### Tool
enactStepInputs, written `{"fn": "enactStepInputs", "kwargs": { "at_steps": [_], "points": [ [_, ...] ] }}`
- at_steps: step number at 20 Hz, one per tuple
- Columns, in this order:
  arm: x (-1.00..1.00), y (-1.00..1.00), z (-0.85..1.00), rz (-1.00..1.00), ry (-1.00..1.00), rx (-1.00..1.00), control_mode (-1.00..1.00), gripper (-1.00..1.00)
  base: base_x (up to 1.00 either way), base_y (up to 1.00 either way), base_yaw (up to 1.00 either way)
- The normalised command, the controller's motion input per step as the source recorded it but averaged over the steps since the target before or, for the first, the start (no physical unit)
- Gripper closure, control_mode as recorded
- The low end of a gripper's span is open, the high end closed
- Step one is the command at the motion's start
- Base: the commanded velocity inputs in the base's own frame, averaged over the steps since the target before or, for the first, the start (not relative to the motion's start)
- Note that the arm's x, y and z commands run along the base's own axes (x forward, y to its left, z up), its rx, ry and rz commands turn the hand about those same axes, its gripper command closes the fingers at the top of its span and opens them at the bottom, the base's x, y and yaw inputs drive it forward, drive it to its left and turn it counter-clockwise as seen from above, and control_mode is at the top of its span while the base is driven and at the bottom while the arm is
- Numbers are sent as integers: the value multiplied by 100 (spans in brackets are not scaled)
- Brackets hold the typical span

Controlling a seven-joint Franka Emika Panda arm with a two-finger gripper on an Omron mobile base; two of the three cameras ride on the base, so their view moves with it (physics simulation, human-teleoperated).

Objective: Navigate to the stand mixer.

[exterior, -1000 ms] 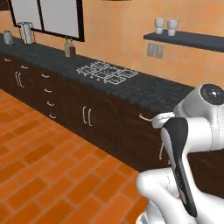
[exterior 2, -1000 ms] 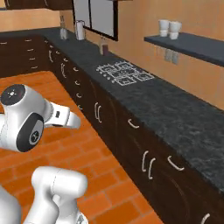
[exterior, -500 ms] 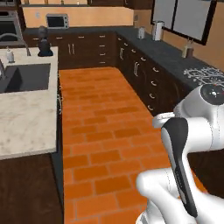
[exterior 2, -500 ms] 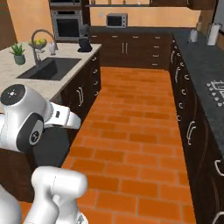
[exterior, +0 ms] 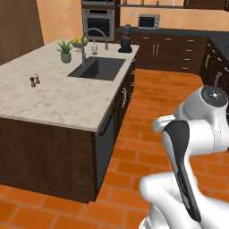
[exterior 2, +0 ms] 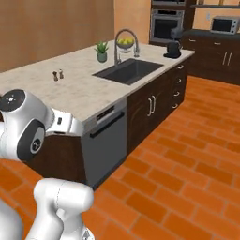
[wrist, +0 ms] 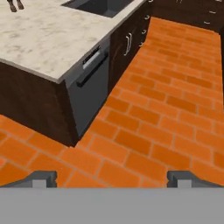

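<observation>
The stand mixer (exterior: 126, 39) is dark, with a rounded head and bowl. It stands at the far end of the marble island (exterior: 53, 96), beyond the sink (exterior: 100, 69). In the right base view the stand mixer (exterior 2: 174, 44) sits at the island's far corner. My gripper (wrist: 113, 179) is open with nothing between its fingertips (wrist: 41, 177), which stand wide apart. It points down at the orange brick floor (wrist: 166, 109) beside the island's near end. The arm is folded close to the base.
On the island are a potted plant (exterior: 65, 51), a faucet (exterior: 91, 38), a fruit bowl (exterior: 79, 41), a white soap bottle (exterior: 94, 47) and two small shakers (exterior: 35, 80). A dishwasher front (wrist: 89, 83) faces the brick aisle. Dark cabinets, a wall oven (exterior: 98, 20) and a toaster oven (exterior: 149, 21) line the back.
The whole picture has swung: the base turned from the wall counter with the cooktop toward the island, which is now close on the left. The arm's pose is unchanged.
</observation>
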Motion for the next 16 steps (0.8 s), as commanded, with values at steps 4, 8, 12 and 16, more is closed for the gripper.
{"fn": "enactStepInputs", "kwargs": {
  "at_steps": [4,8,12,16],
  "points": [
    [0,0,0,0,0,0,100,-100,-8,-100,0],
    [0,0,0,0,0,0,100,-100,32,-100,0],
    [0,0,0,0,0,0,100,-100,94,-85,0],
    [0,0,0,0,0,0,100,-100,100,-61,4]
  ]
}}
